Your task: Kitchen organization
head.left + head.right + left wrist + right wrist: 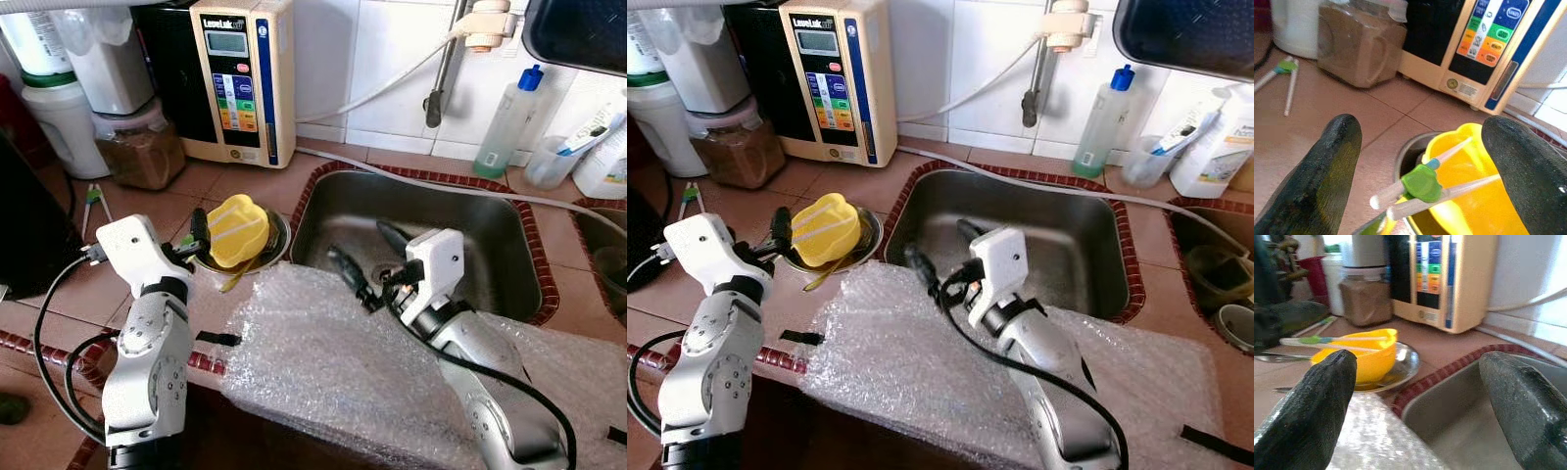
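With left gripper (pixel 1420 161) jaws apart around training chopsticks (pixel 1422 185) atop yellow bowl (pixel 238 230), close gently; right gripper (pixel 364 260), jaws apart, over sink.

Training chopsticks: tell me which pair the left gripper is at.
The pair with the green connector lying across the yellow bowl, between the left gripper's open fingers. The other pair lies flat on the tiled counter, near the brown-filled jar.
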{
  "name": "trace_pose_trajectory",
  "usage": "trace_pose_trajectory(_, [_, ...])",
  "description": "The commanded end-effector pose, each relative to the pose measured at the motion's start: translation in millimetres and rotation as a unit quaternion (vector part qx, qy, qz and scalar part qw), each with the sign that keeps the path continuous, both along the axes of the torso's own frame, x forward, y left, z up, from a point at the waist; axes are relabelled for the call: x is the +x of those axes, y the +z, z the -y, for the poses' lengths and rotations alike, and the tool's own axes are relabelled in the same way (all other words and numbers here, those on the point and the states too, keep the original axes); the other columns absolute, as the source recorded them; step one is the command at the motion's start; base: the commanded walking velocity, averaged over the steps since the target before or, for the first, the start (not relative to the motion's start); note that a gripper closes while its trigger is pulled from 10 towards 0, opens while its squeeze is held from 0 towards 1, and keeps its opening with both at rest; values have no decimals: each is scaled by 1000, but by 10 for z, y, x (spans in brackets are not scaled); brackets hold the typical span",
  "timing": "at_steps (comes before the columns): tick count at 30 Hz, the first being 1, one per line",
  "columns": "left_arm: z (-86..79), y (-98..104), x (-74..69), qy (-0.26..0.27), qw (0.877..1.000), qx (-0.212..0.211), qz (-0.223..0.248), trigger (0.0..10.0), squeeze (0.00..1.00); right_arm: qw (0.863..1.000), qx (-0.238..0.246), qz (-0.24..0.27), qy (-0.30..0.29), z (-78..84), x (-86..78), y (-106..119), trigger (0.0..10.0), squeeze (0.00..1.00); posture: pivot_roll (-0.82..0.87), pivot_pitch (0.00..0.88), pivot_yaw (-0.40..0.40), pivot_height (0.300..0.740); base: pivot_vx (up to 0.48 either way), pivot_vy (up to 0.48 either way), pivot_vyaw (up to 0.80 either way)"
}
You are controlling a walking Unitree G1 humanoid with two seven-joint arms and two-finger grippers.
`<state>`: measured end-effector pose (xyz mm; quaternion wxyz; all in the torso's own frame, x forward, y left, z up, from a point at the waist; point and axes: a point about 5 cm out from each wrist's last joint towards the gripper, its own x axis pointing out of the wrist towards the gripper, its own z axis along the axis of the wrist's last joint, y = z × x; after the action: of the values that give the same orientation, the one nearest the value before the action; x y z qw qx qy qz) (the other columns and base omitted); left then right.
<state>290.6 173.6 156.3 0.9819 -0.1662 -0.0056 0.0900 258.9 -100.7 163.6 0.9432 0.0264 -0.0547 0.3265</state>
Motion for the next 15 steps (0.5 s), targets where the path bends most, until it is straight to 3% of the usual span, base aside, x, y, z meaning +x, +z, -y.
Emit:
trace_pose_trajectory(1, [9, -37, 9, 1, 999, -31, -21, 10000, 0, 1000, -4, 2, 26, -26, -40, 34, 10000, 0, -42, 29, 41, 740, 0, 0, 0])
trace_pose_trajectory(14, [-30, -92, 38, 3, 996, -70, -58, 10000, 0, 998, -33, -22, 52, -58, -89, -72, 10000, 0, -33, 28, 38, 740, 0, 0, 0])
trace_pose_trajectory(15, [-27, -94, 40, 1, 996, -72, -61, 3098, 0, 998, -34, -21, 52, -58, -89, -73, 10000, 0, -33, 28, 38, 740, 0, 0, 0])
